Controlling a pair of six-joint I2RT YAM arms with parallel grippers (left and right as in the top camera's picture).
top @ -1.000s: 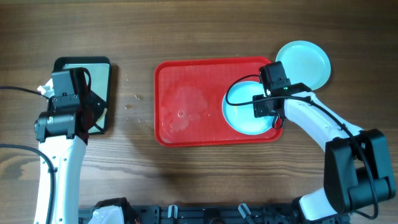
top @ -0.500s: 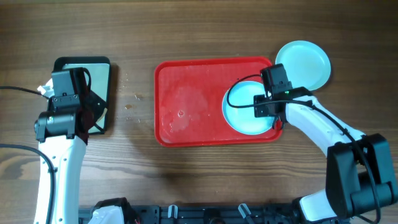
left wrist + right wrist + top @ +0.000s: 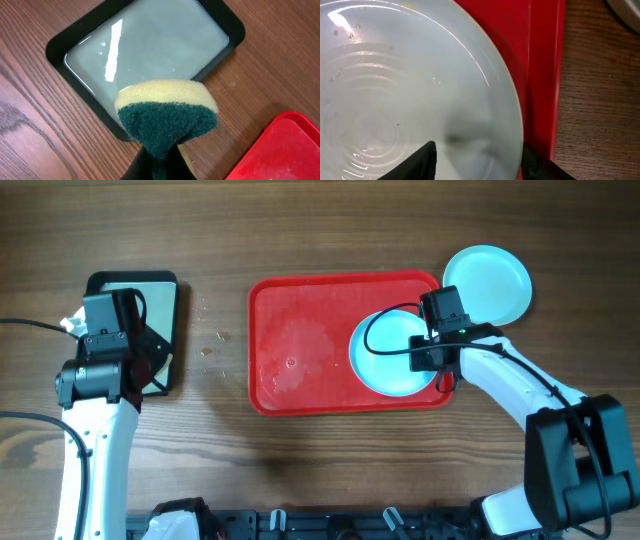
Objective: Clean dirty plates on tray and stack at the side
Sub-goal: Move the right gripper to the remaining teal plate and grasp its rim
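Note:
The red tray lies mid-table. One pale aqua plate lies flat in its right end, with specks and water on it in the right wrist view. My right gripper is open over that plate's right rim, one finger on the plate and one outside the rim over the tray. A second aqua plate sits on the table off the tray's far right corner. A third plate does not show. My left gripper is shut on a yellow-and-green sponge above the table.
A black-rimmed pan of water stands at the far left, partly under my left arm; its rim shows just beyond the sponge. Wet smears lie on the tray's left half. Water drops dot the wood between pan and tray.
The plate on the tray has slid slightly left with my right gripper at its rim. The left arm and sponge have not moved.

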